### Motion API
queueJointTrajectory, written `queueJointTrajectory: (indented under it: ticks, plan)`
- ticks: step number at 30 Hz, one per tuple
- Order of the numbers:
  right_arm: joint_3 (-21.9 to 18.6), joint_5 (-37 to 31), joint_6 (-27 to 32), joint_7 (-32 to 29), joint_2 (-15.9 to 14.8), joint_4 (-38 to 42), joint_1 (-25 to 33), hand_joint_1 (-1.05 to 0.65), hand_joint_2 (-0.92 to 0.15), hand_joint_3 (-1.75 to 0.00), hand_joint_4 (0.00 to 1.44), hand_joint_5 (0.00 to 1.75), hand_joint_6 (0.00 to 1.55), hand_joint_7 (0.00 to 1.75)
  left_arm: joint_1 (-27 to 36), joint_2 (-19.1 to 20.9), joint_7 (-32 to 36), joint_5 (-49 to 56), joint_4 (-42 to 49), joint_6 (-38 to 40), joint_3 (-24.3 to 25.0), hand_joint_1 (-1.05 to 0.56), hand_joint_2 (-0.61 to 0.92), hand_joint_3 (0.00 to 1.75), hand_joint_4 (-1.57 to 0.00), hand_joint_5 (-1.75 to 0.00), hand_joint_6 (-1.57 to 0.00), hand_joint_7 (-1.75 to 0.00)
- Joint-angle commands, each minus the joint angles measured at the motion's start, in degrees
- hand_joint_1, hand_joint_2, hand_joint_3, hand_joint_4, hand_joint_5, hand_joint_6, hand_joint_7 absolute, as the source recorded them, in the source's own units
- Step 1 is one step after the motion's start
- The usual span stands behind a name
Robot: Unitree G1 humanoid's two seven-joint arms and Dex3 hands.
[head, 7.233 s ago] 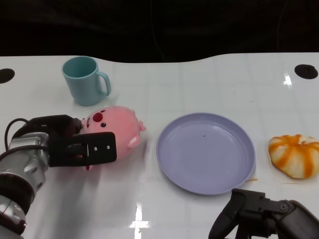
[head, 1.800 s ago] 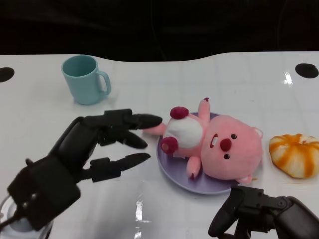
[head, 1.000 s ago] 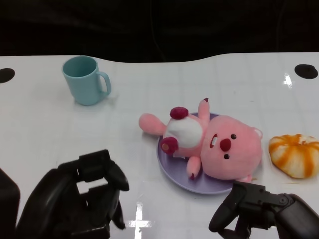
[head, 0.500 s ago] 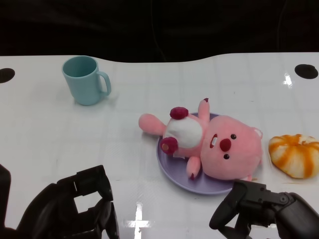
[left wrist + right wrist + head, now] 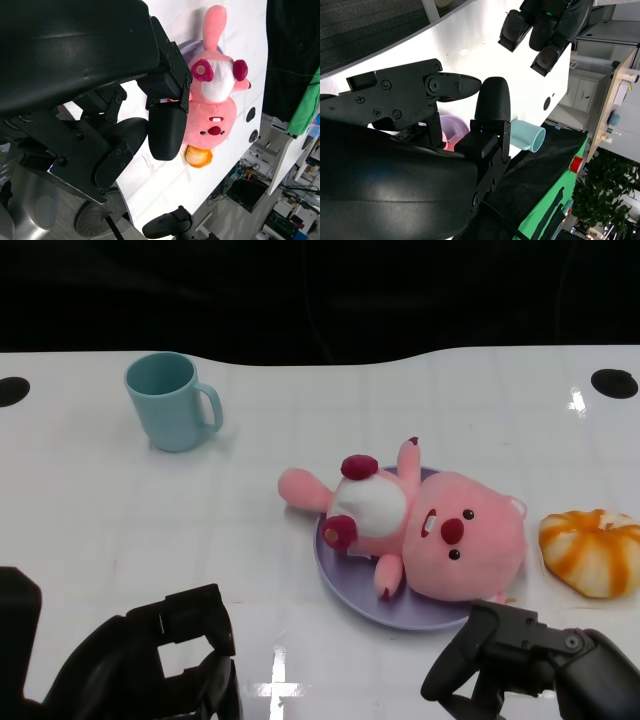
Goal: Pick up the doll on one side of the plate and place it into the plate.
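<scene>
Hiding plate (image 5: 335,575) mostly: doll (image 5: 430,530)

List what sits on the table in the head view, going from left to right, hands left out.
teal mug → pink doll lying on the purple plate → orange-and-white striped toy

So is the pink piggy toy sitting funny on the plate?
A bit, yes. The pink doll lies on its back across the purple plate, not neatly inside it. Its tail sticks out past the rim on the mug's side, and its head covers the rim nearest the orange bun. Nothing looks spilled or broken.
</scene>
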Motion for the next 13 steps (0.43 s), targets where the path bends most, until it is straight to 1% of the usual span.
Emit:
queueJointTrajectory:
  ticks: [1,10,13]
  plan:
    - [-0.5,0.3,-0.4,-0.1,-0.2,0.0,0.3,-0.26,-0.92,-0.33,0.66,1.58,0.58,1.28,-0.4,0.7,0.4,0.2,-0.1,-0.1,0.0,-0.15,0.39,1.43,-0.87,-1.75,-0.72,-1.73]
    - [-0.7,0.2,-1.3,-0.1,-0.2,0.8,-0.1,-0.23,-0.92,-0.32,0.66,1.59,0.58,1.29,-0.6,0.5,0.3,0.1,0.2,-0.5,0.0,-0.12,0.39,1.47,-0.88,-1.75,-0.74,-1.71]
    - [-0.7,0.2,-0.9,-0.1,-0.2,0.8,-0.2,-0.24,-0.92,-0.32,0.66,1.59,0.58,1.3,-0.6,0.6,0.1,0.3,0.4,-0.9,-0.1,-0.12,0.39,1.48,-0.88,-1.75,-0.74,-1.71]
